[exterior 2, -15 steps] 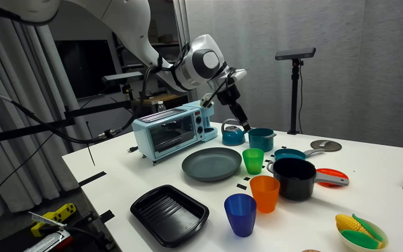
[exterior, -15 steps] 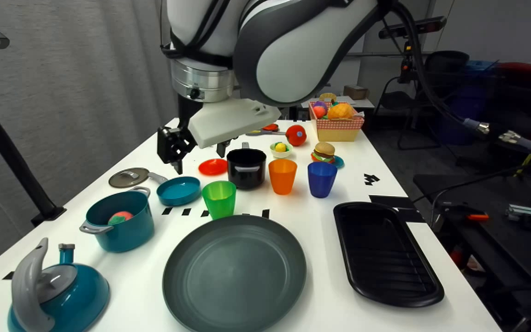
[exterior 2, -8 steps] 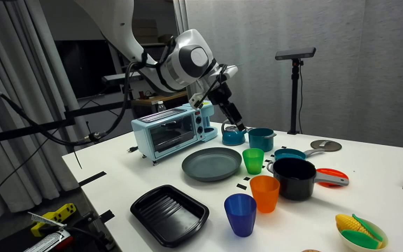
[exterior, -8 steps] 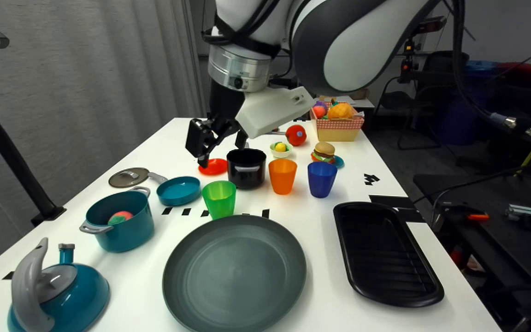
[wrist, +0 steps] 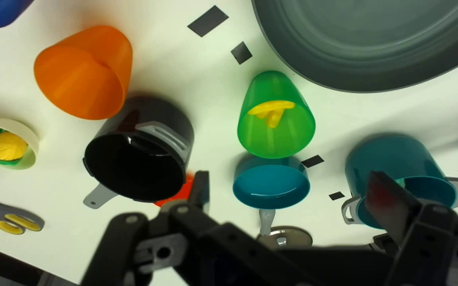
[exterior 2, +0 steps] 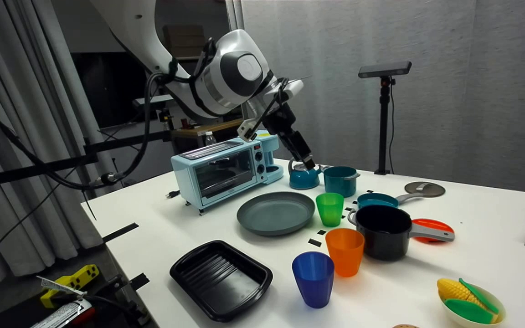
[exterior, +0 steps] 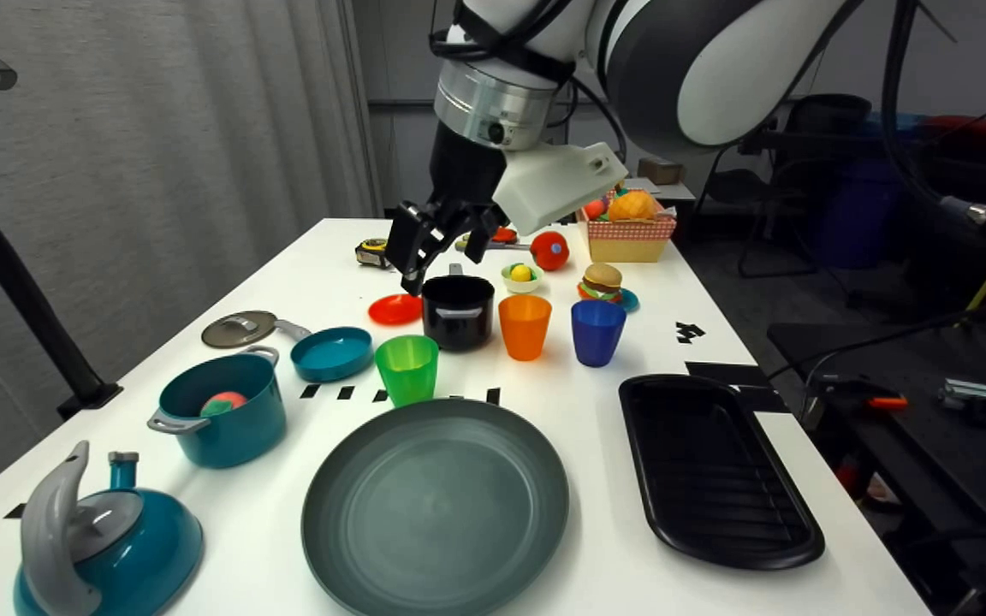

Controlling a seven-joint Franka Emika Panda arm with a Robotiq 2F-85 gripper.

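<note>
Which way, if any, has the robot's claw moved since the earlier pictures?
Yes: in an exterior view the gripper has shifted rightward across the picture, from left of the black pot to partly above it.

Passage: gap between grey plate (exterior: 436, 506) and black tray (exterior: 715, 470). Obstacles, standing: green cup (exterior: 406, 370); orange cup (exterior: 525, 329) just beside black pot (exterior: 457, 332).

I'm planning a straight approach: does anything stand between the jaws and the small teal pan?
Nothing visible does. In the wrist view, the small teal pan shows between the open jaws, its top uncovered; the green cup hides only part of its side wall.
</note>
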